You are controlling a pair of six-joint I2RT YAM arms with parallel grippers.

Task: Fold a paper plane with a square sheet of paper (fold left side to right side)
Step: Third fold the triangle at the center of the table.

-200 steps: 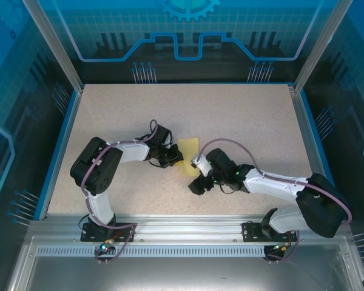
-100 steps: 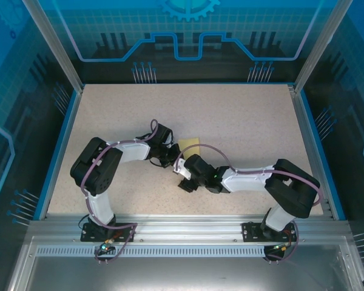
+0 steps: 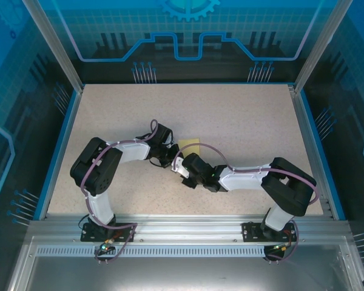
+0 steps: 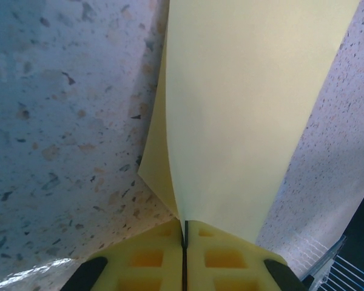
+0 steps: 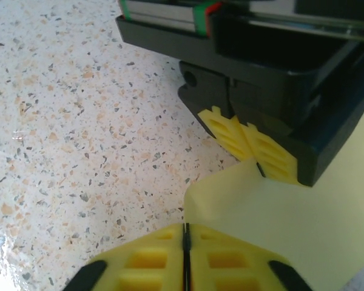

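Left gripper [image 4: 184, 233] and right gripper [image 5: 185, 235] are both clamping the paper [image 4: 249, 109] near the table's [image 3: 230, 115] middle, so tugging against each other is probably risking a tear or crooked crease.

White-and-black arms [image 3: 249, 180] carry purple cables [image 3: 200, 146], and the jaws wear yellow pads [image 4: 151, 260].
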